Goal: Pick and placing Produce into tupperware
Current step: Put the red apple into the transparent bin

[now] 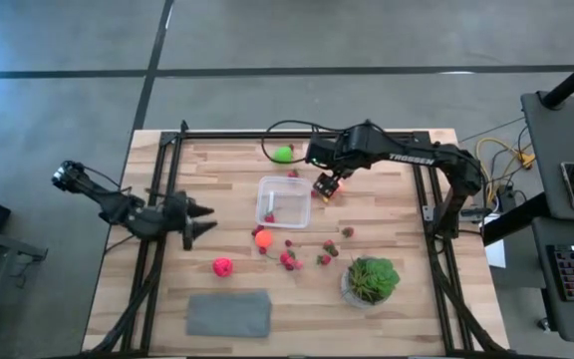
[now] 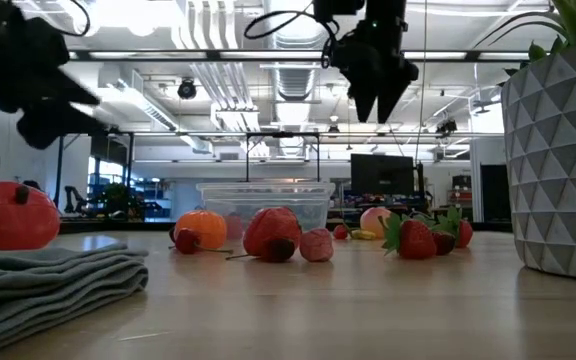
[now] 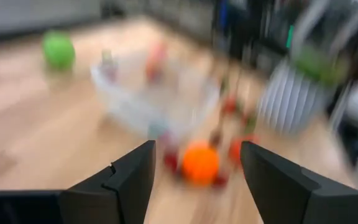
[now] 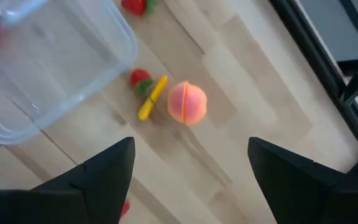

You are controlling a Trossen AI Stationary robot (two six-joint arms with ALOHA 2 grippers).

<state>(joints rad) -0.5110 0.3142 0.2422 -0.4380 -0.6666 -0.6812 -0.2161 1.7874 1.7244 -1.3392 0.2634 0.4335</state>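
Right tool (image 4: 188, 168) open, pink-peach fruit (image 4: 186, 103) beneath

1. The wooden plank counter (image 1: 217, 199) carries everything.
2. A clear tupperware (image 1: 284, 200) sits near its middle, a lime-green fruit (image 1: 283, 154) behind it.
3. An orange fruit (image 1: 263, 239), a red fruit (image 1: 223, 266) and scattered strawberries (image 1: 290, 259) lie in front.
4. A grey mat (image 1: 228, 313) and a potted plant (image 1: 370, 280) sit along the front edge.

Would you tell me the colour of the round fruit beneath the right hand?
Pink-peach fruit, clearest in the right wrist view.
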